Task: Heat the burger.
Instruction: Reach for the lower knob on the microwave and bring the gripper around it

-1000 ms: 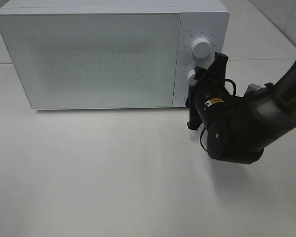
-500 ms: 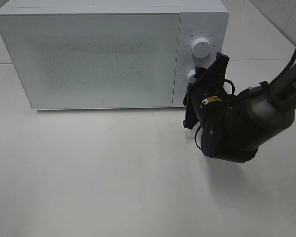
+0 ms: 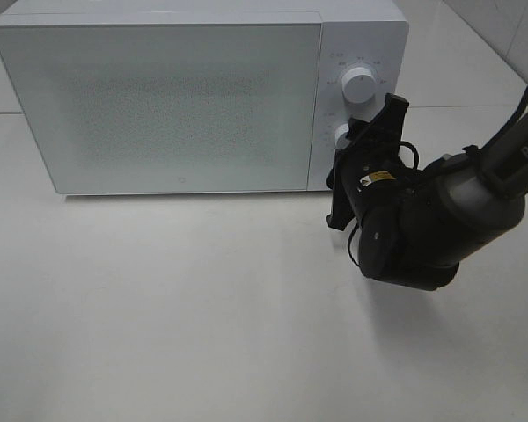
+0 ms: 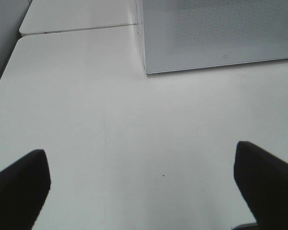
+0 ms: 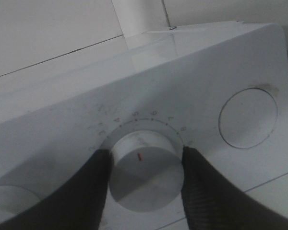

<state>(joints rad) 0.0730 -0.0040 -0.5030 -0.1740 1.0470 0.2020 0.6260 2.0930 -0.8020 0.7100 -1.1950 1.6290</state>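
Observation:
The burger is out of view; the white microwave point(image 3: 185, 97) stands with its door closed. My right gripper point(image 3: 352, 141) is at the control panel, shut on the lower knob point(image 5: 146, 175). Its dark fingers point(image 5: 93, 191) press on both sides of that knob, whose red mark points at the dial scale. The upper knob point(image 3: 359, 85) is free. My left gripper point(image 4: 141, 187) hangs open over bare table, a little in front of the microwave's left front corner point(image 4: 146, 72), with nothing between its fingers.
The microwave stands at the back of a white table point(image 3: 176, 308). A round flat button point(image 5: 248, 117) sits on the panel beside the gripped knob. The right arm's dark body point(image 3: 414, 237) hangs over the table right of the middle.
The right arm has shifted slightly left, toward the panel, then held still on the lower knob. The left gripper's state has not changed.

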